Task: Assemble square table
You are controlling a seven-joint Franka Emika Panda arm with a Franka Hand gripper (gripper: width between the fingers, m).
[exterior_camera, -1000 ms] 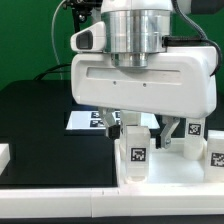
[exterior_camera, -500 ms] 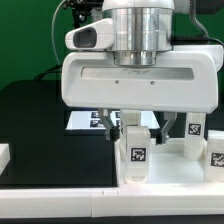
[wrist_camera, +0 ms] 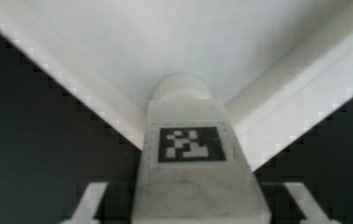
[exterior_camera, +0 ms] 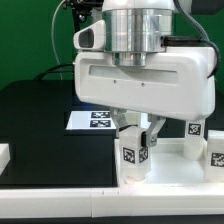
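The white square slab (exterior_camera: 170,172) lies at the front of the exterior view's right, and it also shows in the wrist view (wrist_camera: 173,40). A stubby white leg with a black-and-white tag (exterior_camera: 133,155) stands upright on it. My gripper (exterior_camera: 140,128) hangs right over this leg with its fingers down around the leg's top. In the wrist view the leg (wrist_camera: 194,150) sits between my fingers (wrist_camera: 96,200), which have closed on it. Two more tagged legs (exterior_camera: 193,131) (exterior_camera: 215,151) stand at the exterior view's right.
The marker board (exterior_camera: 92,118) lies on the black table behind the slab. A plain white block (exterior_camera: 4,156) sits at the exterior view's left edge. A green wall stands behind the table.
My gripper body has not moved sideways. The leg under it has stayed in nearly the same place.
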